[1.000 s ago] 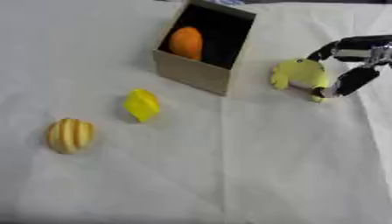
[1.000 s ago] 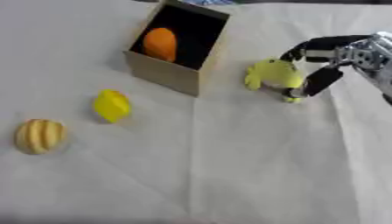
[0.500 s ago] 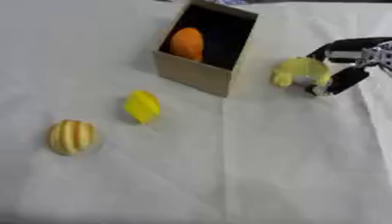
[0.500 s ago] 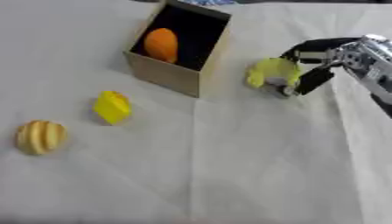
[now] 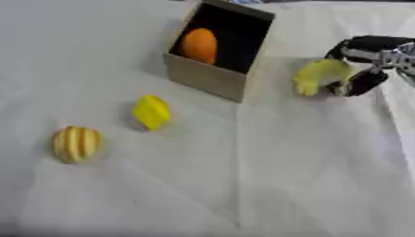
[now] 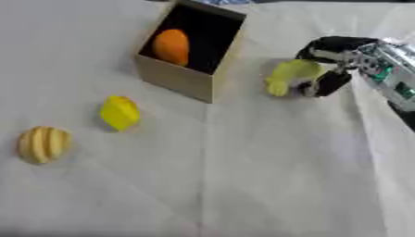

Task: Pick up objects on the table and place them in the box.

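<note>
1. The right hand (image 6: 336, 62) comes in from the right, its fingers and thumb curled round a yellow-green toy animal (image 6: 289, 75), just right of the box (image 6: 180, 77).
2. The box stands open-topped on the white cloth (image 5: 243, 185), with an orange fruit (image 5: 199, 45) inside.
3. A yellow piece (image 5: 152, 111) lies on the cloth left of the box, near its front corner.
4. A striped yellow-orange croissant (image 5: 74, 144) lies further left and nearer the camera, apart from the yellow piece.
5. The left hand shows in neither view.
</note>
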